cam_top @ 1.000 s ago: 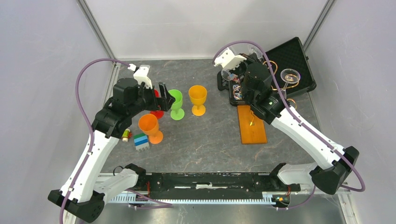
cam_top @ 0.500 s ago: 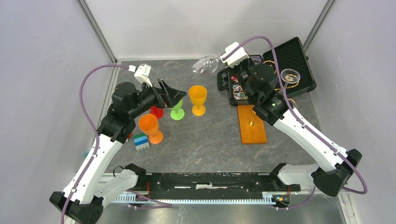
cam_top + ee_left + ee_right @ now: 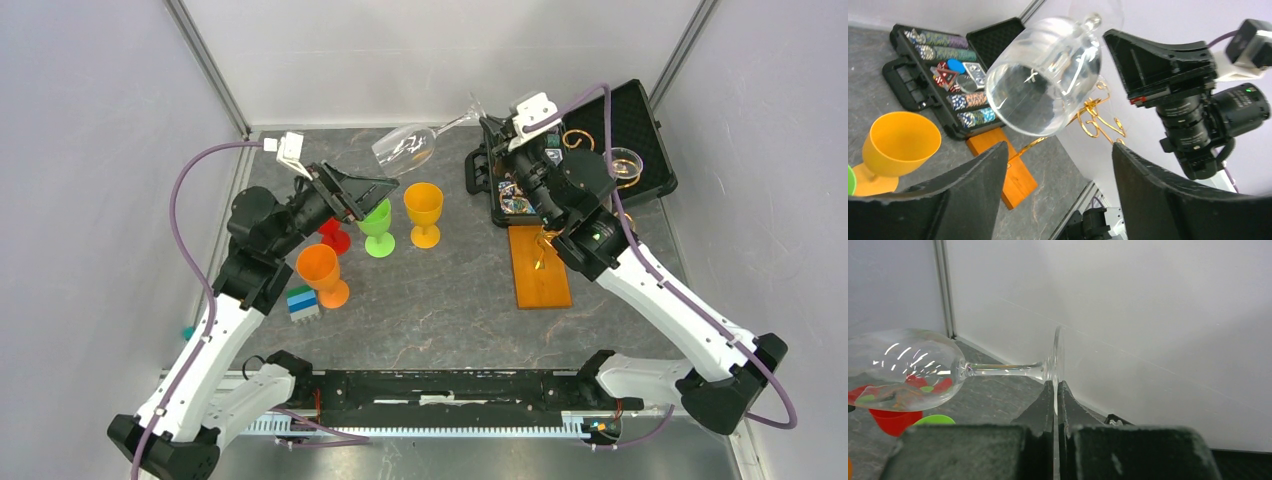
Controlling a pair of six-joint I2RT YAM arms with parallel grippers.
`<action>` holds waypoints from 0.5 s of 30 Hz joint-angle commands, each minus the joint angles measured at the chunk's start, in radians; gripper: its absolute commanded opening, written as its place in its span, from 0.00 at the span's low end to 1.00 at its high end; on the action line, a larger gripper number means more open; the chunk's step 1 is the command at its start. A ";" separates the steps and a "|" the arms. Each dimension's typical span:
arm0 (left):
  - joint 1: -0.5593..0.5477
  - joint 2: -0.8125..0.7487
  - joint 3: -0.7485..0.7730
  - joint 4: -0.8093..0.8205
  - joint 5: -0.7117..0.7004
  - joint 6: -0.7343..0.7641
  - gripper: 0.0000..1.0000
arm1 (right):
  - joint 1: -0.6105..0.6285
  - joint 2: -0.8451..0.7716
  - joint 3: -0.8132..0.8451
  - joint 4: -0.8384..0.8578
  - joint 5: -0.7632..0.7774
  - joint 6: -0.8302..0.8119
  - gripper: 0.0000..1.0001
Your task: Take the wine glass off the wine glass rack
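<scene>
Clamping the flat foot of a clear, long-stemmed wine glass [image 3: 903,367], the right gripper [image 3: 1055,385] has its jaws pressed together on the foot's rim and holds the glass sideways in the air. The glass hangs well apart from the gold wire rack on its orange-brown wooden base [image 3: 540,270], on the rack's side toward the coloured plastic goblets [image 3: 423,210]. Farther from the rack, the left gripper [image 3: 1058,150] faces the bowl, jaws apart, not touching. Removal appears done; a handover or set-down seems left.
</scene>
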 commanded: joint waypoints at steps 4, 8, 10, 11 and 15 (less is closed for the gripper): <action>0.002 -0.060 -0.010 0.117 -0.028 -0.055 0.63 | 0.004 -0.039 -0.026 0.119 -0.062 0.112 0.00; 0.003 -0.063 -0.008 0.119 -0.027 -0.054 0.54 | 0.005 -0.043 -0.032 0.120 -0.063 0.114 0.00; 0.003 -0.055 -0.008 0.120 -0.024 -0.060 0.50 | 0.004 -0.044 -0.035 0.122 -0.074 0.119 0.00; 0.003 -0.050 -0.007 0.120 -0.022 -0.062 0.49 | 0.005 -0.043 -0.037 0.123 -0.082 0.124 0.00; 0.003 -0.030 0.000 0.131 -0.015 -0.068 0.49 | 0.005 -0.052 -0.042 0.122 -0.106 0.139 0.00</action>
